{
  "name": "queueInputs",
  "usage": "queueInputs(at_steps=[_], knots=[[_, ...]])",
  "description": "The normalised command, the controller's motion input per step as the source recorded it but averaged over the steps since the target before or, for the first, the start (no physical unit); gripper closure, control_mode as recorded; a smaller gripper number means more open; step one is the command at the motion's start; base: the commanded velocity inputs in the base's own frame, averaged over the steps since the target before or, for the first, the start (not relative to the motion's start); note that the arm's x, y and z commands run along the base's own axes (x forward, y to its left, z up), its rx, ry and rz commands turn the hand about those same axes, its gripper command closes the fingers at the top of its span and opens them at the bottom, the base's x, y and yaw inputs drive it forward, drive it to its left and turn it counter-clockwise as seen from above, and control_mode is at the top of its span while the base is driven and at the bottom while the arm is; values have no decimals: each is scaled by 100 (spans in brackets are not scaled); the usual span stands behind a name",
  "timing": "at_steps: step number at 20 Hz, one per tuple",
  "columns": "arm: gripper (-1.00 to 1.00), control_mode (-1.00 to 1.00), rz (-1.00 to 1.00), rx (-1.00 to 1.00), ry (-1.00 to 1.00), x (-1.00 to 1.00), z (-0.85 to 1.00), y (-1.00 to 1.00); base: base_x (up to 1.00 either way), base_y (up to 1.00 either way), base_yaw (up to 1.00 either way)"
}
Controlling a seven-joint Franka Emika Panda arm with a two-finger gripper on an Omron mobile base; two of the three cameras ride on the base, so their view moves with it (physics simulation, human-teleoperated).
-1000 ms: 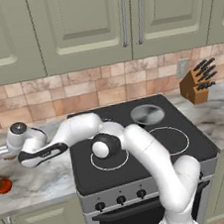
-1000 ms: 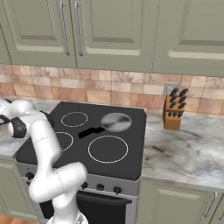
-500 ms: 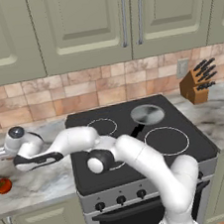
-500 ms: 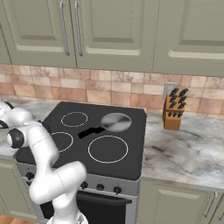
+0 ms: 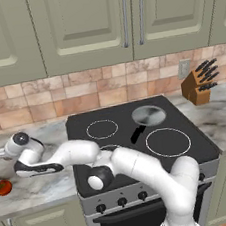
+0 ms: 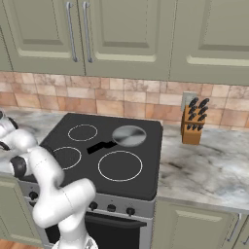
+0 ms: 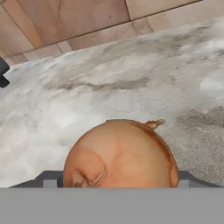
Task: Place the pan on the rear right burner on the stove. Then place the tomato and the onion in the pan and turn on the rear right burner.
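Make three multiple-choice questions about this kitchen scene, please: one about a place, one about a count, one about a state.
1. Where is the pan?
A. rear right burner
B. front left burner
C. counter

2. How many white rings does the stove have?
A. two
B. four
C. six

3. Where does the tomato lie?
A. in the pan
B. on the counter left of the stove
C. beside the knife block

Answers: 1 A, the pan sits over the rear right ring. 2 B, three rings show and the pan covers the fourth. 3 B, it rests on marble.
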Motion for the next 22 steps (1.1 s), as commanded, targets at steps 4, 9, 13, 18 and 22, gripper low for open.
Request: queueInputs(at_steps=[4, 9, 13, 18, 22], knots=[[100, -100, -7, -2, 6, 2, -8, 9, 0, 0, 0], [100, -100, -15, -1, 11, -9, 20, 0, 0, 0, 0], [100, -100, -21, -10, 29, -29, 56, 0, 0, 0, 0], [100, -100, -27, -14, 24, -30, 62, 0, 0, 0, 0], [100, -100, -27, -14, 17, -29, 71, 0, 0, 0, 0]])
